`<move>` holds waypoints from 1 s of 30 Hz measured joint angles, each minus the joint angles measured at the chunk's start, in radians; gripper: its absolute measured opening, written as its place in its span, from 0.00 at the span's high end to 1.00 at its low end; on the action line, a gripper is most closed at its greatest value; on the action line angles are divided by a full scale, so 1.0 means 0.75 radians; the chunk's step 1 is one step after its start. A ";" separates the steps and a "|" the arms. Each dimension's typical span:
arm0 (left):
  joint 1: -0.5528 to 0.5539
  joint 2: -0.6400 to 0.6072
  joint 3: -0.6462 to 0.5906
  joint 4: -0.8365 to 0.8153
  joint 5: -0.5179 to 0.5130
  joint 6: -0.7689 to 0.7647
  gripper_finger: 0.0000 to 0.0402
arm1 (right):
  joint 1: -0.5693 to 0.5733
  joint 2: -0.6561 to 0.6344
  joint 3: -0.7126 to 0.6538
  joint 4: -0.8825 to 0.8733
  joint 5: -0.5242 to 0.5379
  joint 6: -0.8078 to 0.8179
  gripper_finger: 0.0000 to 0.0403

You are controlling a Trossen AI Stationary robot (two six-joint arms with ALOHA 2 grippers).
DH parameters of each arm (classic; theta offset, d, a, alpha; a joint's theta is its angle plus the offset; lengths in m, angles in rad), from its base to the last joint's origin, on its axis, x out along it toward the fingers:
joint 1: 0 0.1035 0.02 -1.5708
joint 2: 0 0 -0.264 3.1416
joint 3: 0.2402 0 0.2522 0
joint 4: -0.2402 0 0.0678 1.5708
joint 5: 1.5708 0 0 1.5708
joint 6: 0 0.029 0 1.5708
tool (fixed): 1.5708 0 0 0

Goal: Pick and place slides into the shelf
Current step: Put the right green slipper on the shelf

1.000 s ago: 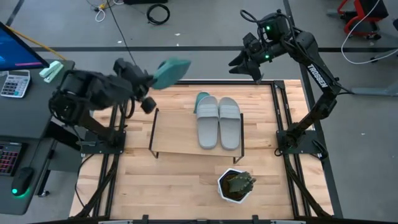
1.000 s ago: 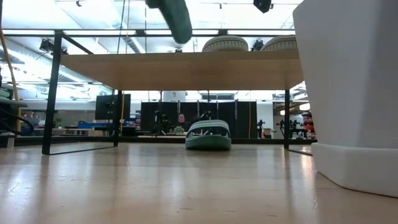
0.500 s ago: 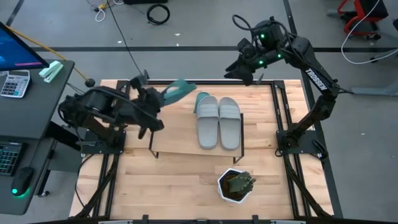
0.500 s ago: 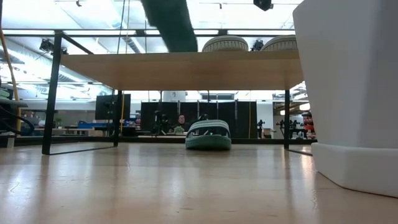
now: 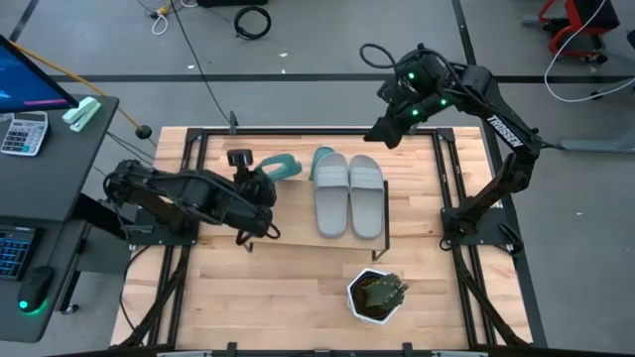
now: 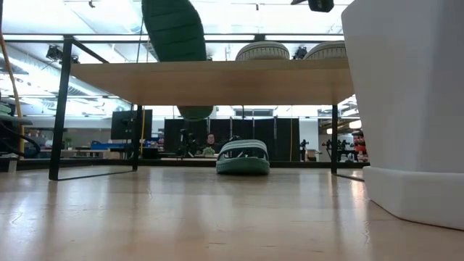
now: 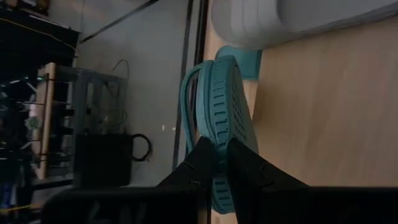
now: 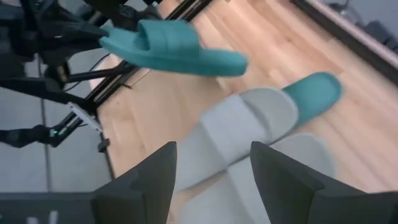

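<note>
On the table (image 5: 298,297) the shelf (image 5: 298,223) carries two grey slides (image 5: 348,194), a teal slide (image 6: 243,157) lies beneath, the left gripper (image 5: 260,178) pinches another teal slide (image 5: 280,166) above the shelf, and the right gripper (image 5: 381,135) hovers with fingers spread, empty.

My left claw (image 5: 260,184) sits over the shelf's (image 5: 288,230) left part, pinching one sandal (image 5: 279,166) by its sole edge, held above the board, just left of the pair. Two sandals (image 5: 347,194) lie side by side on the shelf's right half. A fourth sandal (image 6: 243,157) rests on the table (image 5: 298,288) under and behind the shelf's far edge. Plant pot (image 5: 376,296) stands in front of the shelf, right side. My right claw (image 5: 383,130) hangs beyond the shelf's far right corner, spread, empty.
</note>
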 joint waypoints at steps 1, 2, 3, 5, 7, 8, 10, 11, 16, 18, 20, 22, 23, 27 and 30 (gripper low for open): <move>-0.004 0.000 -0.013 0.000 -0.012 -0.005 0.92 | 0.017 0.000 0.000 -0.001 0.000 0.016 0.47; -0.007 0.000 -0.022 0.000 -0.026 -0.010 0.92 | 0.035 -0.001 0.000 0.000 -0.001 0.029 0.47; -0.009 0.000 -0.029 0.002 -0.043 -0.011 0.92 | 0.054 -0.001 0.000 0.001 0.004 0.035 0.47; -0.011 0.000 -0.033 0.002 -0.096 -0.016 0.92 | 0.094 -0.001 0.000 0.001 0.031 0.037 0.47; -0.010 0.000 -0.034 0.008 -0.133 -0.014 0.92 | 0.135 -0.001 0.000 0.001 0.068 0.037 0.47; -0.009 0.000 -0.034 0.013 -0.145 -0.014 0.92 | 0.155 -0.001 0.000 0.001 0.083 0.037 0.47; -0.009 0.000 -0.034 0.035 -0.170 0.003 0.92 | 0.192 -0.001 0.000 0.002 0.106 0.038 0.47; -0.010 0.000 -0.034 0.054 -0.193 0.016 0.92 | 0.211 -0.001 0.000 0.002 0.110 0.041 0.47; -0.015 0.007 -0.034 0.210 -0.245 0.156 0.92 | 0.302 -0.002 0.000 0.001 0.117 0.023 0.47; -0.016 0.018 -0.034 0.233 -0.244 0.178 0.92 | 0.335 -0.010 0.000 -0.006 0.119 -0.004 0.47; -0.016 0.036 -0.034 0.223 -0.243 0.182 0.92 | 0.360 -0.023 0.000 -0.024 0.148 -0.028 0.47; -0.016 0.060 -0.034 0.204 -0.238 0.179 0.92 | 0.375 -0.043 0.000 -0.047 0.186 -0.037 0.47; -0.016 0.068 -0.034 0.199 -0.237 0.170 0.92 | 0.380 -0.055 0.001 -0.059 0.210 -0.041 0.47; -0.016 0.109 -0.034 0.184 -0.239 0.132 0.92 | 0.381 -0.100 0.001 -0.063 0.234 -0.041 0.47; -0.015 0.133 -0.034 0.183 -0.228 0.077 0.92 | 0.381 -0.138 0.001 -0.064 0.235 -0.041 0.47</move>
